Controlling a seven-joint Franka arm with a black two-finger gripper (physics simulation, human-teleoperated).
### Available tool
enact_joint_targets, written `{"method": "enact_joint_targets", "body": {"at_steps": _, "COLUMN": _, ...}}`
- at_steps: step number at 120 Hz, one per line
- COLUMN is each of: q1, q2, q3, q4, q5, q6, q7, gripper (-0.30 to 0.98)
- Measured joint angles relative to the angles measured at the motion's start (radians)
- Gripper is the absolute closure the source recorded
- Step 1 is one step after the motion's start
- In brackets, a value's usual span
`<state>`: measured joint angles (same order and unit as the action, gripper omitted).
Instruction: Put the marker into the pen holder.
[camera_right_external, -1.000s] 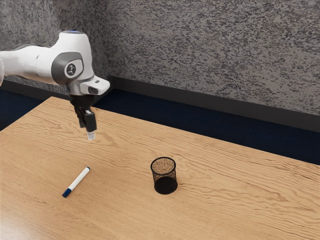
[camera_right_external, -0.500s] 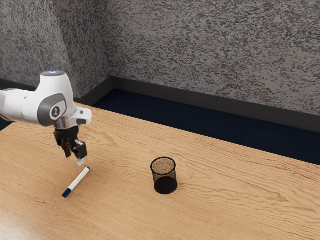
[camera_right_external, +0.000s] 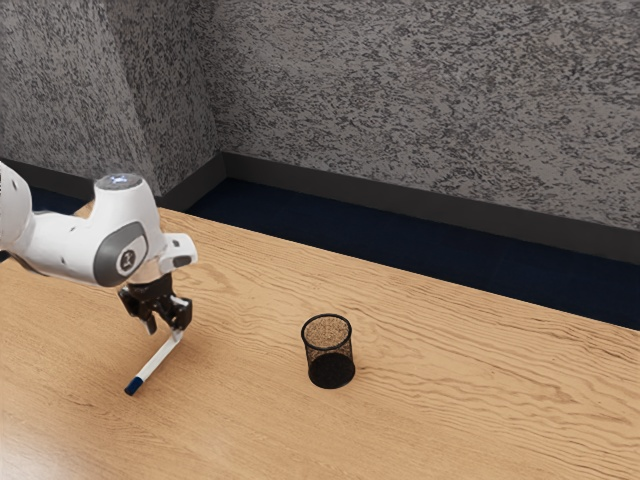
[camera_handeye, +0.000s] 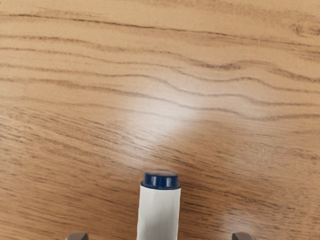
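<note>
So, my one claw (camera_right_external: 166, 331) is released, two fingers (camera_right_external: 181, 315) parted either side of one white marker (camera_right_external: 157, 362) lying on one table (camera_right_external: 450, 400); well apart, toward the exterior view's right, stands one black pen holder (camera_right_external: 330, 370).

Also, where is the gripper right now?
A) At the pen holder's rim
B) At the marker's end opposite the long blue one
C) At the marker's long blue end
B: the gripper is down at one end of the marker, while the long blue end points away from it.
</note>
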<state>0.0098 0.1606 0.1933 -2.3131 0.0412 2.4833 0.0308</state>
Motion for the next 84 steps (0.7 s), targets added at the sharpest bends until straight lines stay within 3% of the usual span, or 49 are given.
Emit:
{"method": "enact_joint_targets", "body": {"at_steps": 52, "q1": 0.001, "q2": 0.059, "q3": 0.0, "q4": 0.004, "q5": 0.006, "q6": 0.034, "q7": -0.101, "gripper": 0.39}}
{"method": "enact_joint_targets", "body": {"at_steps": 84, "q1": 0.001, "q2": 0.065, "q3": 0.0, "q4": 0.004, "q5": 0.008, "q6": 0.037, "q7": -0.134, "gripper": 0.66}}
